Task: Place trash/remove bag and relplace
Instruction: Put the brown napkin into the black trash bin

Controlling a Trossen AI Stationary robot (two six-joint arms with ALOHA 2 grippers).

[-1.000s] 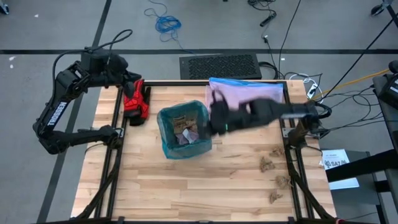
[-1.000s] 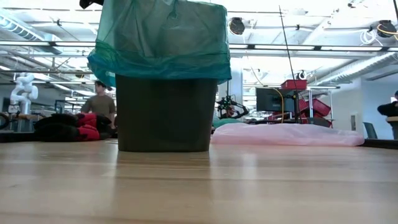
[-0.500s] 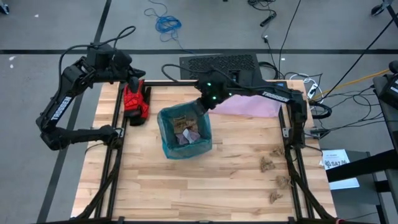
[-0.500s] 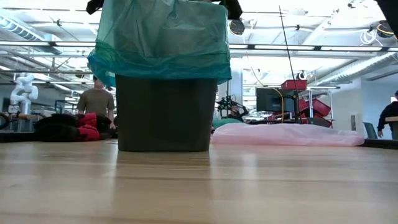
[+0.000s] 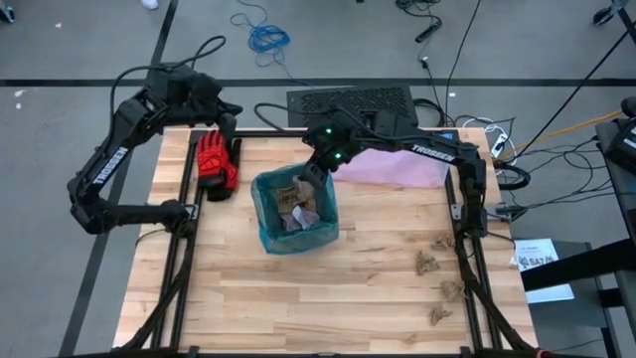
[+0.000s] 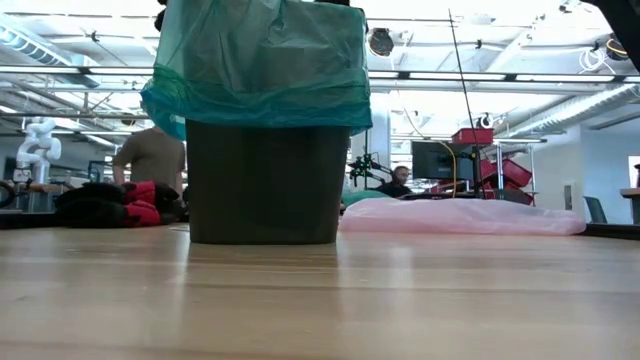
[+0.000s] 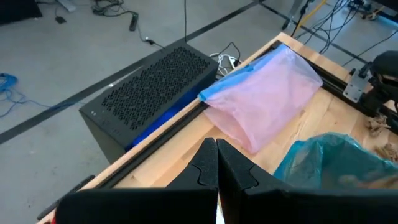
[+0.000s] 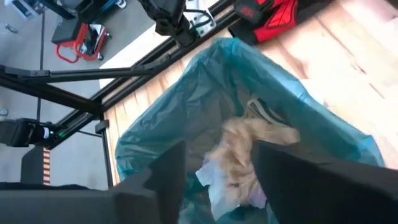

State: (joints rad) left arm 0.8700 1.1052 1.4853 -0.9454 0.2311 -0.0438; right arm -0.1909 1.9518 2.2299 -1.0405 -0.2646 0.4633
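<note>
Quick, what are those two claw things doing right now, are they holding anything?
Left tool: closed, holding nothing, up near the table's far left corner.
Right tool: open, empty, over the teal bag with crumpled trash inside.

one teal bag [image 5: 295, 214], one pink bag [image 5: 402, 167], four crumpled scraps [image 5: 428, 263]

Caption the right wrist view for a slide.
Right gripper open above the teal-lined bin, crumpled paper trash inside the bag.

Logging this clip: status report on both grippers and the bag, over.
Right gripper open, over the bin's back rim, nothing held. Left gripper shut, empty, at the table's back-left corner above the red glove. Teal bag seated in the bin, trash inside. Nothing blocking.
</note>
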